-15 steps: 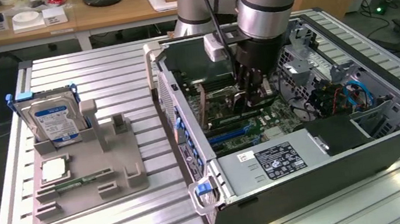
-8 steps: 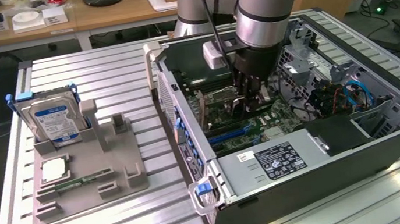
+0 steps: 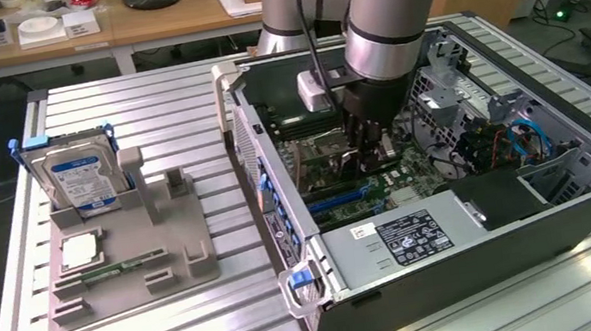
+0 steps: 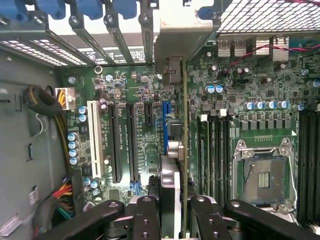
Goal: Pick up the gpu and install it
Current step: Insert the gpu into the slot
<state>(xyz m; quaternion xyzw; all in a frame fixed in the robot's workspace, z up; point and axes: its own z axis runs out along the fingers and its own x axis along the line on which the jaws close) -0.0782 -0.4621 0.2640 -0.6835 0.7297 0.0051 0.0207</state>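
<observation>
My gripper reaches down inside the open computer case, just above the motherboard. In the wrist view the gpu shows edge-on as a thin board, with its pale metal bracket against the case's rear slot openings. The black fingers are shut on the gpu's near end. The card stands upright right beside the blue expansion slot; whether it is seated I cannot tell.
A grey parts holder on the slatted table holds a silver hard drive, a green memory stick and a square chip. Inside the case are a power supply, cables, memory slots and the processor socket.
</observation>
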